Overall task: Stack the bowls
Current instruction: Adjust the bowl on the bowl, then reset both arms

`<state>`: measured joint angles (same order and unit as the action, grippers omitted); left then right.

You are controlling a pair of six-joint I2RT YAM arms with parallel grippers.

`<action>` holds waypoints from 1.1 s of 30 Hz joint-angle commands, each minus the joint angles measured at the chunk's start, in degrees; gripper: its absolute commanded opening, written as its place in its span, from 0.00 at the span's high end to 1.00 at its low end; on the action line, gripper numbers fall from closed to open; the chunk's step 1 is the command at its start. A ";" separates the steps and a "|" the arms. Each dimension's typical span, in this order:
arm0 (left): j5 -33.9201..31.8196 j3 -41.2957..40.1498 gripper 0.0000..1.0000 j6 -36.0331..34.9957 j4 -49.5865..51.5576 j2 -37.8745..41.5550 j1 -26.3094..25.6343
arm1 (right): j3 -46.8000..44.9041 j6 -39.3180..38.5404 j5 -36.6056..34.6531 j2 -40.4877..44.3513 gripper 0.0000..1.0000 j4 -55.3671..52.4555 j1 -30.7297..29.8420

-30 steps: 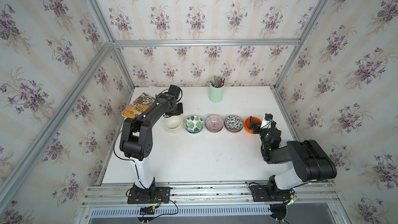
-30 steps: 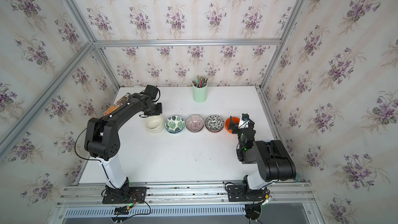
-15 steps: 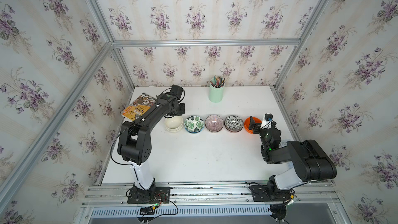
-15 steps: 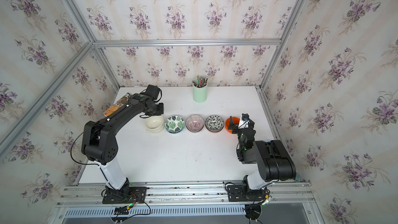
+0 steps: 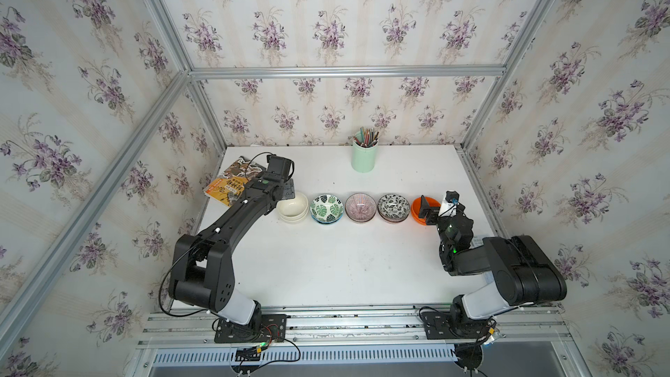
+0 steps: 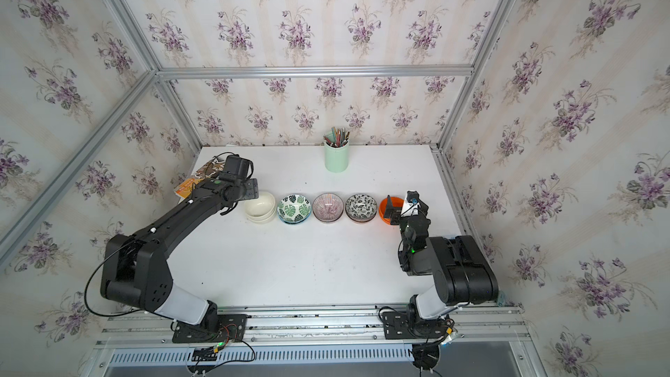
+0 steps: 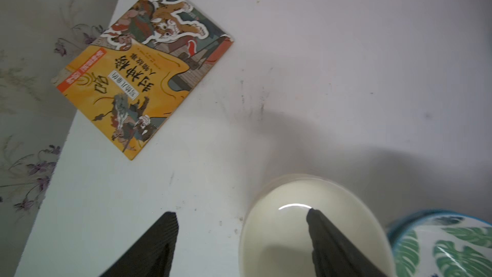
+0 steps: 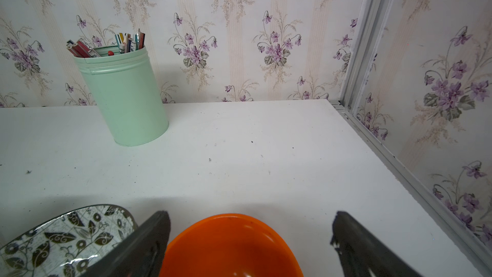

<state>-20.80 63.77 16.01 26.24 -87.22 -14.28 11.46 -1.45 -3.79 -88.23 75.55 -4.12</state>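
Five bowl positions form a row across the table in both top views. At the left, a cream bowl (image 5: 293, 207) sits nested in a second cream one. Then come a green-leaf bowl (image 5: 326, 208), a purple striped bowl (image 5: 360, 206), a black-and-white floral bowl (image 5: 394, 207) and an orange bowl (image 5: 417, 212). My left gripper (image 7: 241, 213) is open over the cream bowl's (image 7: 306, 235) left rim, with one finger above its inside and the other above the table. My right gripper (image 8: 250, 214) stands open with its fingers either side of the orange bowl (image 8: 229, 249).
A mint-green cup (image 5: 364, 157) full of pencils stands at the back centre. A picture book (image 5: 232, 183) lies at the back left, next to my left wrist. Wallpapered walls with metal rails close in the table on three sides.
My left gripper has gone from shut on the cream bowl's rim to open, leaving that bowl in the cream stack. The right arm has not moved.
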 commanded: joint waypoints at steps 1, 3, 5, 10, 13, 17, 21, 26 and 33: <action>-5.77 -7.04 0.16 -3.55 -15.01 3.81 1.91 | 0.10 0.31 -0.50 -0.07 0.00 0.96 -0.01; -5.24 -12.41 0.07 -6.47 -22.16 7.30 2.74 | 0.05 0.31 -0.53 -0.13 0.00 0.92 -0.01; -5.32 -18.35 0.06 -10.42 -30.76 10.11 2.86 | 0.19 0.31 -0.51 -0.15 0.00 0.92 0.00; -7.09 -28.03 0.06 -16.49 -46.89 11.85 2.93 | 0.17 0.31 -0.52 -0.07 0.00 0.85 0.00; -8.75 -30.47 0.07 -18.48 -51.14 10.99 3.06 | 0.14 0.31 -0.47 -0.17 0.00 0.89 0.03; -9.84 -33.26 0.11 -20.34 -56.66 9.45 3.14 | 0.15 0.31 -0.47 -0.13 0.00 0.88 -0.01; -11.21 -35.32 0.11 -20.01 -60.65 8.38 3.13 | 0.22 0.31 -0.53 -0.13 0.00 0.85 0.04; -12.25 -37.93 0.11 -19.92 -67.13 7.40 3.21 | 0.18 0.31 -0.47 -0.12 0.00 0.87 0.03; -14.26 -42.66 0.12 -20.15 -77.84 4.64 3.21 | 0.22 0.31 -0.50 -0.19 0.00 0.91 0.06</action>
<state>-33.34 22.35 -3.57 -43.77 -81.19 -11.16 11.44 -1.43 -3.79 -88.23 75.55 -4.12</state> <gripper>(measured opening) 0.880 0.996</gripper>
